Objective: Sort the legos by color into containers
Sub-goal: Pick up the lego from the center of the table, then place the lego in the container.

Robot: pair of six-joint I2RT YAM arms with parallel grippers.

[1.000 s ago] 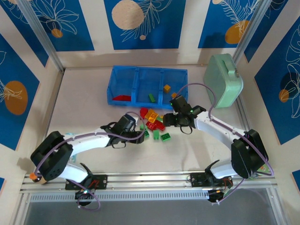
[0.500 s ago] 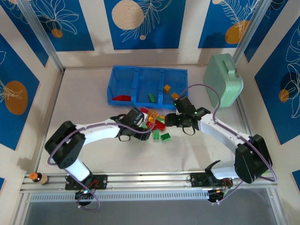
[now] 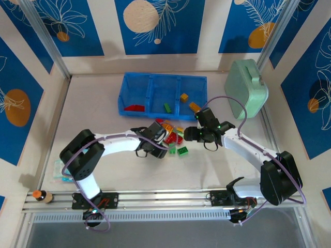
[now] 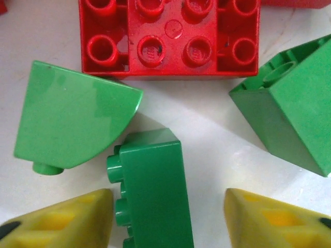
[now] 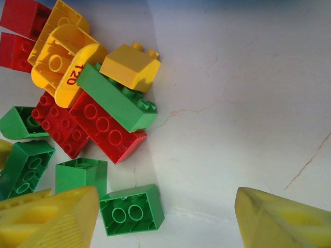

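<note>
- Since the small green studded plastic brick (image 4: 152, 191) lies on its side between the part-open, empty fingers (image 4: 62, 219) of my left end effector (image 4: 168, 219), I judge it light, rigid, slick: pinch across its sides.
- Its near end is cut off; finger contact is unclear.
- My right end effector (image 5: 165, 217) gapes empty over the edge of the brick pile.

Red, green and orange-yellow legos (image 3: 182, 150) on a pale whitish table (image 3: 103, 113) with thin brownish lines. Translucent blue tray (image 3: 150, 95). Mint green case (image 3: 247, 88). Deep blue wall panels (image 3: 186, 36) with white leaf drawings and cream or orange circles.
</note>
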